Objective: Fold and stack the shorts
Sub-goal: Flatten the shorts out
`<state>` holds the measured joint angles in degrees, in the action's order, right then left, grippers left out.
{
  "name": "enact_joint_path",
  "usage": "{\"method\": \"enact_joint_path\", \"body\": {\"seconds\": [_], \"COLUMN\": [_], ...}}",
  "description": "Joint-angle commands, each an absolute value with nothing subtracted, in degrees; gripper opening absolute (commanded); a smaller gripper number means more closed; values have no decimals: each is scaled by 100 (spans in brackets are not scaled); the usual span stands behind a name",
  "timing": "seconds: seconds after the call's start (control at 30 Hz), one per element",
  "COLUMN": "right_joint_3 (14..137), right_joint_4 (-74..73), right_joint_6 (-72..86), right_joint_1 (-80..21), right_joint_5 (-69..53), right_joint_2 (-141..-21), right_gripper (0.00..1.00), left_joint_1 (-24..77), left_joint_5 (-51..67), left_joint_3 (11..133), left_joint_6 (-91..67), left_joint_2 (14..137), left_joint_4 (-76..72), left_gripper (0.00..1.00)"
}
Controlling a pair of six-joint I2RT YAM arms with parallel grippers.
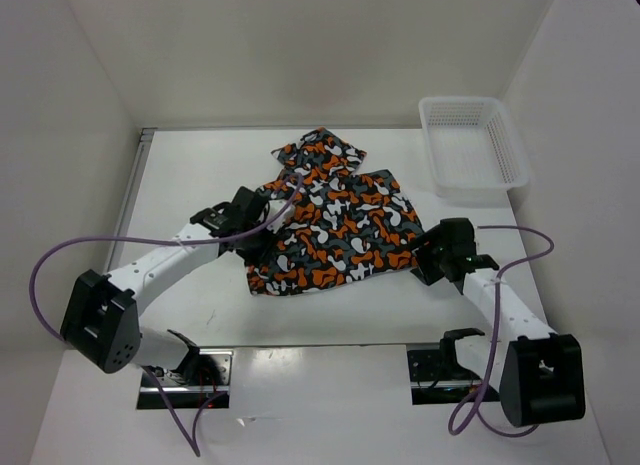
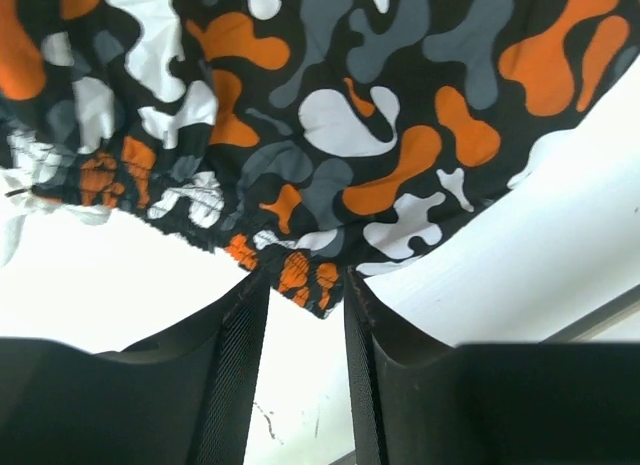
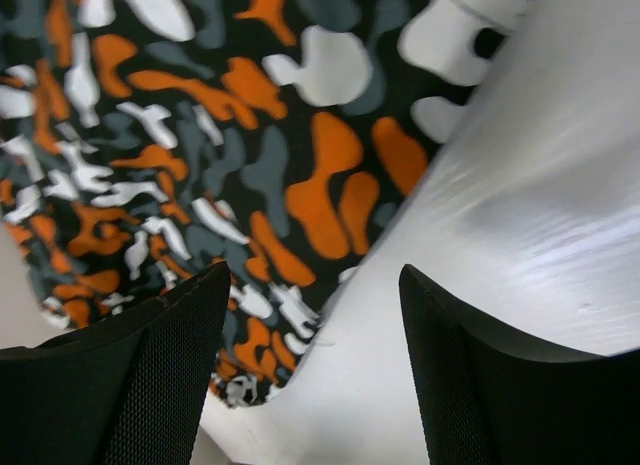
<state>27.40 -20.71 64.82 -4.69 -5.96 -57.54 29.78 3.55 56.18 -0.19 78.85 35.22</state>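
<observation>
Spread across the middle of the table (image 1: 200, 180), the shorts (image 1: 335, 225) are judged light and limp, best taken at the gathered waistband (image 2: 150, 195), whose corner is seen loose between the half-parted jaws of the left gripper (image 2: 306, 282), while the right gripper (image 3: 315, 272) is held wide and empty beside the opposite edge.

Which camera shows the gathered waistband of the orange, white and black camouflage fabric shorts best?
Left wrist: the puckered waistband runs right above the left claw. Top shows the whole shorts, too small for detail; right wrist shows only flat print.
</observation>
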Motion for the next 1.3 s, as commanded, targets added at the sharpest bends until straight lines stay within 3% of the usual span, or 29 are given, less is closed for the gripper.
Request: {"method": "enact_joint_path", "body": {"seconds": [0.0, 0.2, 0.33, 0.4, 0.67, 0.87, 1.0, 1.03, 1.1, 1.13, 1.2, 1.27], "right_joint_3": [2874, 2927, 2979, 2979, 3103, 3042, 2900, 2805, 2681, 2681, 2681, 2681], "right_joint_4": [-1960, -1907, -1793, -1793, -1854, -1986, -2118, -2118, -2118, -2118, -2118, -2118], "right_joint_6": [6381, 6328, 6275, 6275, 6223, 6223, 6345, 6346, 6346, 6346, 6346, 6346], "right_joint_1": [-510, -344, -272, -272, -272, -220, -220, -220, -167, -167, -115, -114], "right_joint_5": [-255, -210, -334, -386, -439, -439, -439, -439, -439, -492, -492, -492], "right_joint_2": [-6073, -6423, -6547, -6548, -6548, -6276, -6065, -6064, -5994, -5942, -5941, -6002], "right_gripper": [74, 74, 74, 74, 74, 74, 74, 75, 75, 75, 75, 75], "left_joint_1": [2988, 3296, 3673, 3726, 3788, 3788, 3841, 3841, 3841, 3841, 3893, 3894], "left_joint_5": [580, 527, 54, -201, -983, -932, -809, -809, -1044, -1124, -1274, -1336], "left_joint_3": [5406, 5546, 5432, 5379, 4562, 4228, 4175, 4175, 4254, 4306, 4307, 4307], "left_joint_6": [0, 0, 0, 0, 0, 0, 0, 0, 0, 0, 0, 0], "left_joint_2": [7857, 8760, 8763, 8710, 8719, 8841, 8974, 8974, 8861, 8633, 8342, 7920], "left_joint_4": [3568, 4069, 4122, 4122, 2971, 2312, 2198, 2249, 2486, 2557, 2768, 2769], "left_gripper": [43, 45, 55, 54, 52, 56, 32, 32, 41, 57, 73, 78]}}
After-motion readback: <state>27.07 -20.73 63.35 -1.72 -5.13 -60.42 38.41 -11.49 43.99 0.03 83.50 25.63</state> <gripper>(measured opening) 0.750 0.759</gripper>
